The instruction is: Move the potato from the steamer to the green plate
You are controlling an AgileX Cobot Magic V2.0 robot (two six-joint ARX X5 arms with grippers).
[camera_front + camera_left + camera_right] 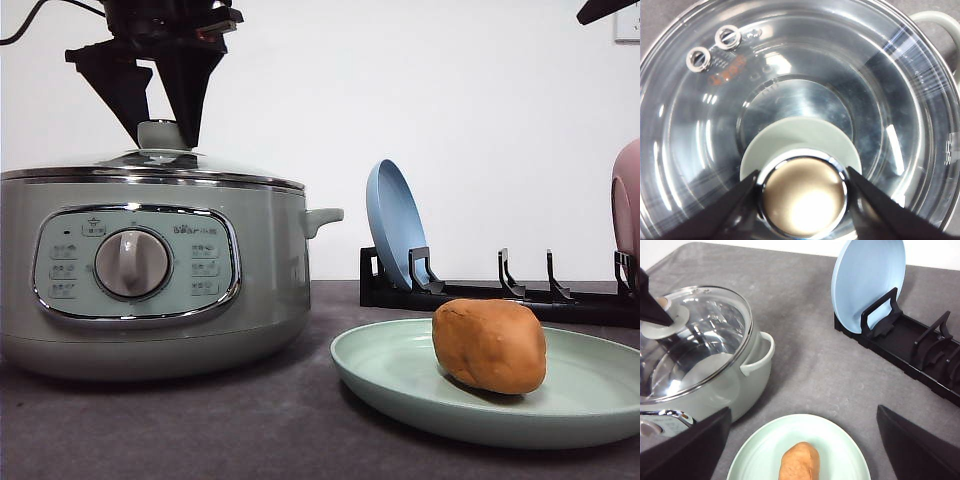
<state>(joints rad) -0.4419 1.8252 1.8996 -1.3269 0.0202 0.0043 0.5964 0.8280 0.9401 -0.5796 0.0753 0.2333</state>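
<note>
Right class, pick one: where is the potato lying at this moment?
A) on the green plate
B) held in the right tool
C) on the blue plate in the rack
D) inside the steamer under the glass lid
A: the potato rests on the green plate, beside the lidded steamer.

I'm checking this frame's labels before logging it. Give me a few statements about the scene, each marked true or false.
1. The potato lies on the green plate. True.
2. The steamer has its lid off. False: the glass lid is on.
3. The left gripper straddles the lid knob. True.
4. The blue plate lies flat on the table. False: it stands upright in the black rack.
5. The right gripper holds the potato. False: it is open above the plate.
</note>
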